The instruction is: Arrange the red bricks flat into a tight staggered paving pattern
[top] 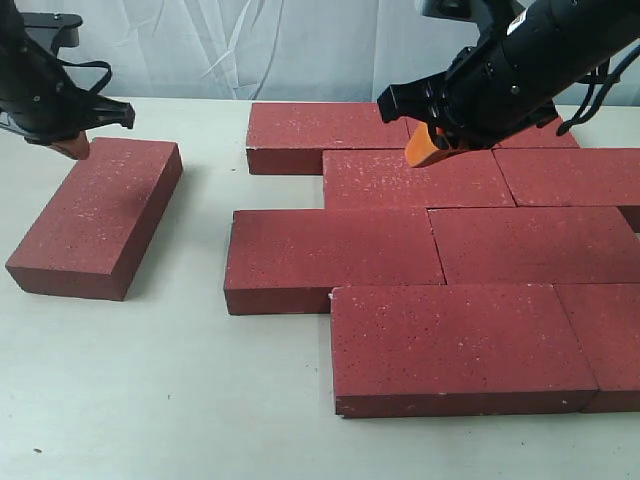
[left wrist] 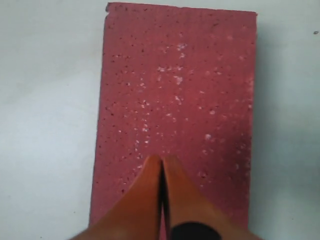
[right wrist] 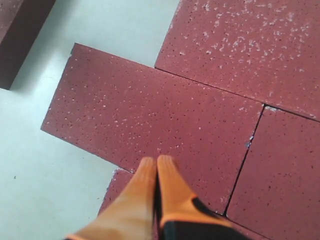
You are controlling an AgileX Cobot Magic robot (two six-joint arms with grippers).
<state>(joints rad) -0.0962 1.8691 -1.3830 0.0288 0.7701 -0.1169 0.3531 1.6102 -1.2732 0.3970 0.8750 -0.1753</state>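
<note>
Mostly the red bricks lie flat and close together on the table, in four staggered rows to the middle and right of the exterior view, with only thin seams between them. One loose brick lies flat too, but skewed and well apart to the left of the group. The left gripper is above the middle of that loose brick, orange fingers pressed together with nothing between them. The right gripper is also closed and empty. Its tip points down at the far edge of a second-row brick – it does not touch it.
</note>
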